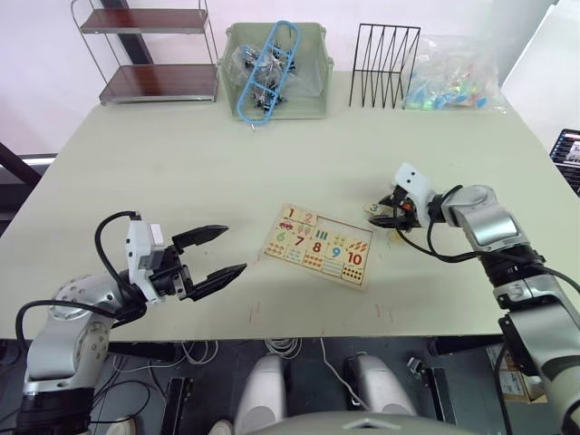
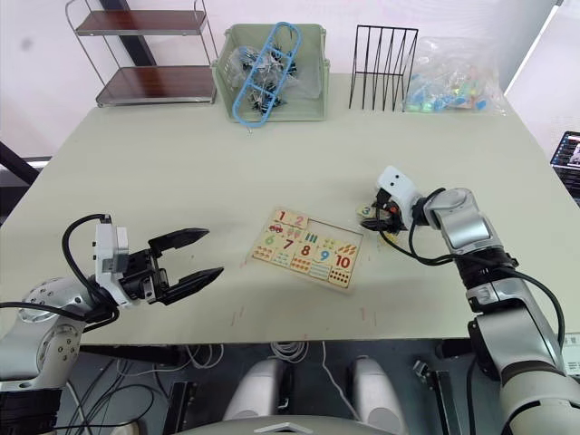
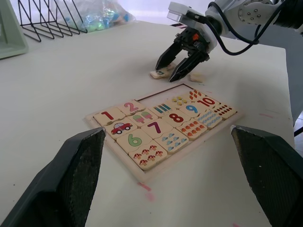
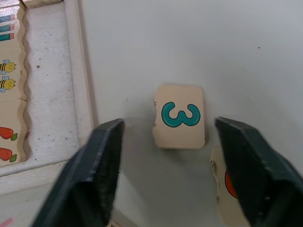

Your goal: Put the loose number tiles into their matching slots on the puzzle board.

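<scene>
Nearest the robot, the left gripper [image 1: 217, 256] hangs over the front left part of the table [image 1: 181, 172] with its two black fingers spread wide and nothing between them. It points toward the puzzle board [image 1: 319, 246], which lies flat a bit further in, near the middle of the table and well apart from that gripper.

The board is mostly filled: 1 and 2 sit in the top row on its left end, and 6, 7, 8, 9 and 10 run along the lower row with picture tiles like a red car [image 3: 121, 127] between them. The matching slots [image 3: 163, 96] at the top right of the board are still bare wood.

Just past the board's right end, the right gripper [image 1: 384, 216] is down low at the table, fingers apart, straddling the loose tile with a teal 3 [image 4: 180, 116]. The tile lies flat on the table just outside the board's rim, and neither finger touches it, so it's holding nothing. A second loose tile [image 4: 223, 187] with some orange on it lies right beside that one, partly under one finger.

At the far edge there's a small shelf rack [image 1: 149, 50], a green bin [image 1: 276, 68] with a blue thing poking out, a black wire rack [image 1: 384, 65] and a clear bag [image 1: 453, 77] of colourful bits.
</scene>
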You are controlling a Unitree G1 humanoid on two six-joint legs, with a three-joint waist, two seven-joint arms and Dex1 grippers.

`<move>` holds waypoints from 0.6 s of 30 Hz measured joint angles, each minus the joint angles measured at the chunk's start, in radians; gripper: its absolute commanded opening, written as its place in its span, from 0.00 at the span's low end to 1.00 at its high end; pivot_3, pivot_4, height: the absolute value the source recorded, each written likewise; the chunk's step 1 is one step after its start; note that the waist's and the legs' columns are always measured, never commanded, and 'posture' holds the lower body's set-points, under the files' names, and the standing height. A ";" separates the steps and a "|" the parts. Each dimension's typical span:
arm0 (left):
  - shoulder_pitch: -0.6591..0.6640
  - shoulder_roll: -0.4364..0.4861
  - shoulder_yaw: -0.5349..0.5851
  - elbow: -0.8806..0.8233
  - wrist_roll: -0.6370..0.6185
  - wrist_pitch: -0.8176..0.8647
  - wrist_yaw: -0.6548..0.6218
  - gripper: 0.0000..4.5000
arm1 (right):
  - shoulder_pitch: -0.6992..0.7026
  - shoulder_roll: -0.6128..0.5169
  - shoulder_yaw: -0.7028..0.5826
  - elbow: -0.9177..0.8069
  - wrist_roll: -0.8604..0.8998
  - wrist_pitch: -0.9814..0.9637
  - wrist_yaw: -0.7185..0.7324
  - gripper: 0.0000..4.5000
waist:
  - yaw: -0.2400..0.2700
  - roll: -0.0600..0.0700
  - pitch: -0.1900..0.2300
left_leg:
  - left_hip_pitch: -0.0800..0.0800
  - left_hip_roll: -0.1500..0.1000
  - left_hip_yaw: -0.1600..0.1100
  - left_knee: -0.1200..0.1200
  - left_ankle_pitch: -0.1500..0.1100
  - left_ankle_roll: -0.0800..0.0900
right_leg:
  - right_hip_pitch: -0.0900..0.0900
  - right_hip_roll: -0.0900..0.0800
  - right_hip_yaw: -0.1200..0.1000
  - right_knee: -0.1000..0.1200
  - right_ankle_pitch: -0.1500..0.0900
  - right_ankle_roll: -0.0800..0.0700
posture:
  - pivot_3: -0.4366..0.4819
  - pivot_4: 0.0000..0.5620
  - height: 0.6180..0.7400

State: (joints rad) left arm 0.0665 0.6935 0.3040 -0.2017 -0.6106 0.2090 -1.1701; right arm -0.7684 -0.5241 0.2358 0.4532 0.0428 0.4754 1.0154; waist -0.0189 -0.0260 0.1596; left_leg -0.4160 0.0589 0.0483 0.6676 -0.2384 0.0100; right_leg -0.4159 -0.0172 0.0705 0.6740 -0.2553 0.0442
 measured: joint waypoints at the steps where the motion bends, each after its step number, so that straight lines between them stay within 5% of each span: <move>1: 0.000 0.000 0.000 0.000 0.000 0.000 0.000 1.00 | 0.000 0.000 0.000 0.000 -0.001 0.000 -0.001 0.64 | 0.000 0.000 0.000 | 0.000 0.000 0.000 0.000 0.000 0.000 | 0.000 0.000 0.000 0.000 0.000 0.000 | 0.48 0.27 1.00; 18: -0.004 0.000 -0.001 0.005 0.000 0.000 0.000 1.00 | -0.003 0.017 -0.009 -0.024 0.009 0.085 -0.018 0.64 | 0.001 0.000 0.000 | 0.000 0.000 0.000 0.000 0.000 0.000 | 0.000 0.000 0.000 0.000 0.000 0.000 | 0.48 0.27 1.00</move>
State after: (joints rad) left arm 0.0627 0.6935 0.3029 -0.1971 -0.6103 0.2090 -1.1698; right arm -0.7718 -0.5073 0.2268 0.4288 0.0519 0.5604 0.9979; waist -0.0181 -0.0260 0.1596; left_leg -0.4160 0.0589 0.0483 0.6673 -0.2384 0.0100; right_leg -0.4158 -0.0173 0.0704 0.6736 -0.2553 0.0442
